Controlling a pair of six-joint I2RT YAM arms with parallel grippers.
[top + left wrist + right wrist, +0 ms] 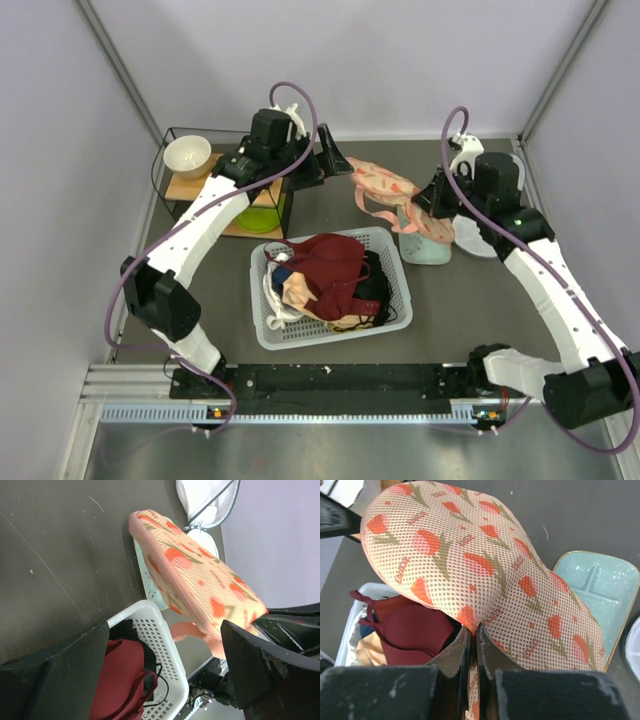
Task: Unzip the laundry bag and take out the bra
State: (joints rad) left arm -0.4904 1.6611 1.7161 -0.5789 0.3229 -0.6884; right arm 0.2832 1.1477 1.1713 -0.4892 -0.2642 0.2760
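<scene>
— What is the laundry bag (470, 565) made of?

— Fine honeycomb mesh, peach-pink, printed with red flowers on green stems. It is one oval pouch, domed and full-looking. It has a thick pink bound edge, and a pink strap (375, 212) loops down below it.

— Where is it?

— Held up off the table (480, 310) between the two arms, just behind the basket (398, 262) and partly over the tray (600, 582). The right gripper (474, 632) has its jaws pinched tight on a fold of the mesh. The left gripper (333, 158) stands spread wide near the pouch's other end, gripping nothing.

— And the bra?

— In the white basket; what fills the pouch I cannot tell.

— The containers?

— One white plastic basket, rectangular with lattice walls, holds a heap of soft cloth. The maroon bra (330, 262) lies on top, with a black garment (372, 285), a peach-tan piece (300, 292) and a white piece (270, 292). One mint-green tray, glossy and speckled, is moulded into compartments. One black wire rack (163, 150) carries one round white bowl (187, 155) on a wooden shelf.
</scene>
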